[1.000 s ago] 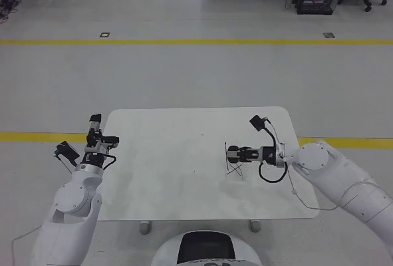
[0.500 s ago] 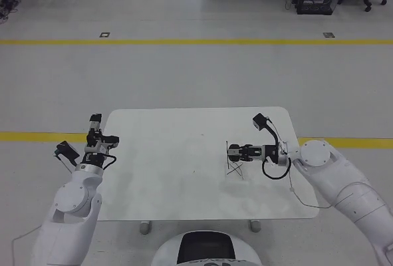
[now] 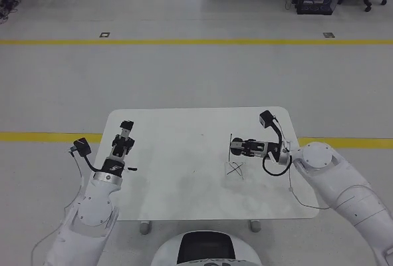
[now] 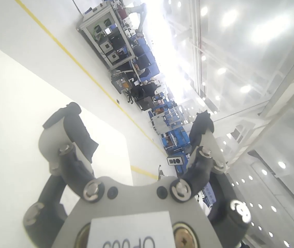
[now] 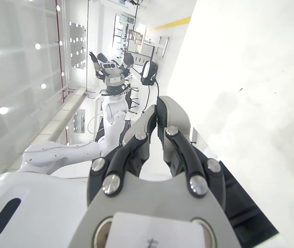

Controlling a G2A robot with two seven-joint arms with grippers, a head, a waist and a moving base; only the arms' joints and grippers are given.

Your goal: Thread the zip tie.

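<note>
Now the right gripper [image 5: 157, 112] is pinching the thin zip tie [image 3: 231, 139] above the table [image 3: 183, 126]; the left gripper [image 4: 136, 116] is hanging wide open, and should probably be approaching its free end slowly.

Pale floor [image 3: 196, 73] with yellow lines [image 3: 196, 42]; white table [image 3: 176, 186].

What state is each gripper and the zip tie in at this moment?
left gripper: open, empty, over the left part of the table.
right gripper: shut on the zip tie.
zip tie: pinched at the right gripper's tip; threaded or not, too thin to tell.
</note>
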